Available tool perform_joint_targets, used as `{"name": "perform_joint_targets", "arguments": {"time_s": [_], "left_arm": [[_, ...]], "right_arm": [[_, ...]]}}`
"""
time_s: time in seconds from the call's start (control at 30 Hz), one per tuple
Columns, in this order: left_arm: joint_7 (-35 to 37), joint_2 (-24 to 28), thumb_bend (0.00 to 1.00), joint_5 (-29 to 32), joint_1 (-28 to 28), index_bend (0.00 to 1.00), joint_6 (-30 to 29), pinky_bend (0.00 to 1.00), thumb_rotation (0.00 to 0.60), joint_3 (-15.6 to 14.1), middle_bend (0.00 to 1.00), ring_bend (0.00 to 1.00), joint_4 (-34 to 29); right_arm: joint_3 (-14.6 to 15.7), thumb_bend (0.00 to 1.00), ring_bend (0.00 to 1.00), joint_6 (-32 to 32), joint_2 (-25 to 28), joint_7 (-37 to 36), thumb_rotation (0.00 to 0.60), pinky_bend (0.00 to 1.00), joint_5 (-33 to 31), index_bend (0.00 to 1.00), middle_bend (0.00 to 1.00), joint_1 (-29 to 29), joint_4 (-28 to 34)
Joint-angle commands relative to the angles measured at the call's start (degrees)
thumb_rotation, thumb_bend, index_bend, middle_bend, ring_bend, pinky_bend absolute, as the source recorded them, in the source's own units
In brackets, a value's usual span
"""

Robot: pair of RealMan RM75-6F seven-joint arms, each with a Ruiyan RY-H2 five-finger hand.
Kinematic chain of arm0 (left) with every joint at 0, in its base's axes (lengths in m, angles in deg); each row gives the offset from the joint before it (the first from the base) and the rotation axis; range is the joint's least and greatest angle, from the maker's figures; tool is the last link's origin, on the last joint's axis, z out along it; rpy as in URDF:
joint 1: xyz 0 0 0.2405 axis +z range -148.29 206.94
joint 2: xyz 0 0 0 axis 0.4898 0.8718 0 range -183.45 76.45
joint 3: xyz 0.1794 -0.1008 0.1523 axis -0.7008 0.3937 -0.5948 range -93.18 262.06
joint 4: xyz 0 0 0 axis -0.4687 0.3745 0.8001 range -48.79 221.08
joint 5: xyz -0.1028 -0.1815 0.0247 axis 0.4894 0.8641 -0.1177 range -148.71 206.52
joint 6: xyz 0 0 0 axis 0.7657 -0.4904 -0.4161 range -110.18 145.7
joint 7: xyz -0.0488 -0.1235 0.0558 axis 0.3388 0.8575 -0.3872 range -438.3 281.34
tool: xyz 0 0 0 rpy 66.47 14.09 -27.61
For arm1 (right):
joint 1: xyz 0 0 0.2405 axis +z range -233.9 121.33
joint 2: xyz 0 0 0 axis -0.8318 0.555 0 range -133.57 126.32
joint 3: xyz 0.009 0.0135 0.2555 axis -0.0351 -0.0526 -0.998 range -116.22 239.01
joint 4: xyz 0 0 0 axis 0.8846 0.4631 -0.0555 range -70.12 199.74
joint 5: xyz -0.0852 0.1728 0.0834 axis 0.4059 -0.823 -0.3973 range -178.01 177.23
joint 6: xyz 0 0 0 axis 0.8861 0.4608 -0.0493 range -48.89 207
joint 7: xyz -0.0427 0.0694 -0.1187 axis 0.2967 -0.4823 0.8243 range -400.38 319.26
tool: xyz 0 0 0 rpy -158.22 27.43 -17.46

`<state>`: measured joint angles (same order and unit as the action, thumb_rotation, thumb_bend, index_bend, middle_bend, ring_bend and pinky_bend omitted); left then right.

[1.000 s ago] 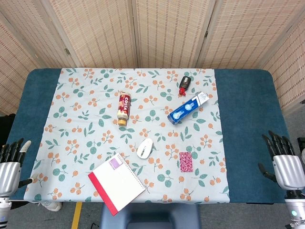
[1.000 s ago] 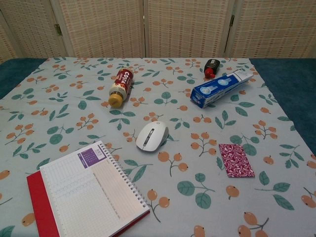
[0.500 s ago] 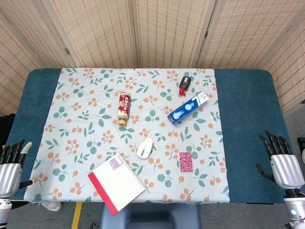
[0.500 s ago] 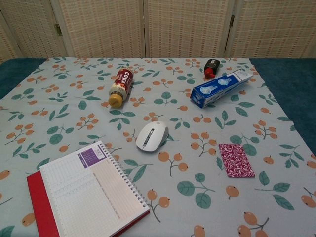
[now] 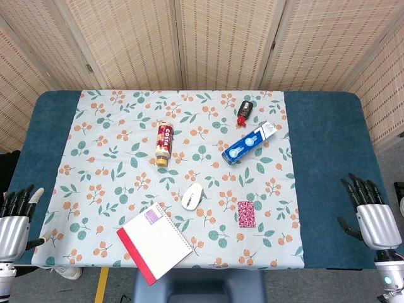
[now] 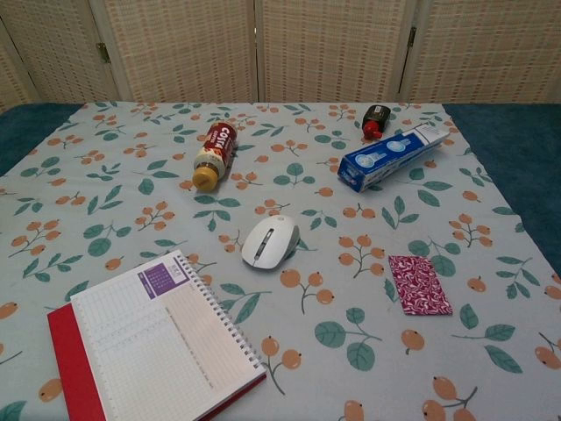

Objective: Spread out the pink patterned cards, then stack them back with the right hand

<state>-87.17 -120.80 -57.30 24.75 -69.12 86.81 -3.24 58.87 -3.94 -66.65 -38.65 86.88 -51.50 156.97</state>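
The pink patterned cards (image 5: 246,213) lie in one neat stack on the floral cloth near the front edge, right of centre; the chest view shows the stack (image 6: 420,285) flat with nothing touching it. My right hand (image 5: 372,212) hovers at the table's right front corner, far to the right of the cards, fingers apart and holding nothing. My left hand (image 5: 15,218) is at the left front corner, fingers spread and also free. Neither hand appears in the chest view.
A white computer mouse (image 5: 192,195) lies left of the cards. A red spiral notebook (image 5: 154,242) sits at the front edge. Further back are a coffee bottle (image 5: 164,142), a blue box (image 5: 250,143) and a small black-and-red bottle (image 5: 243,112).
Both hands have drifted slightly toward the front edge; the right one also moved a little leftward. The cards and other objects have not moved.
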Motion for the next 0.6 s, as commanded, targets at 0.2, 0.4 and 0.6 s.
{"name": "perform_joint_targets", "arguments": {"time_s": [0.2, 0.4, 0.6], "left_arm": [[0.4, -0.3, 0.18, -0.1, -0.3, 0.04, 0.2, 0.00, 0.600, 0.1, 0.03, 0.04, 0.3], [1.6, -0.6, 0.18, -0.7, -0.2, 0.04, 0.3, 0.00, 0.600, -0.4, 0.03, 0.04, 1.0], [3.6, -0.8, 0.18, -0.8, 0.5, 0.05, -0.2, 0.00, 0.600, -0.9, 0.03, 0.04, 2.3]], "right_arm": [[0.6, 0.34, 0.00, 2.1, -0.7, 0.4, 0.600, 0.00, 1.0, 0.00, 0.00, 1.3, 0.8], [1.1, 0.34, 0.00, 6.2, -2.5, -0.3, 0.600, 0.00, 2.9, 0.04, 0.04, 4.3, 2.1], [1.4, 0.34, 0.00, 12.2, -5.4, -1.6, 0.290, 0.00, 2.4, 0.16, 0.06, 7.9, 3.0]]}}
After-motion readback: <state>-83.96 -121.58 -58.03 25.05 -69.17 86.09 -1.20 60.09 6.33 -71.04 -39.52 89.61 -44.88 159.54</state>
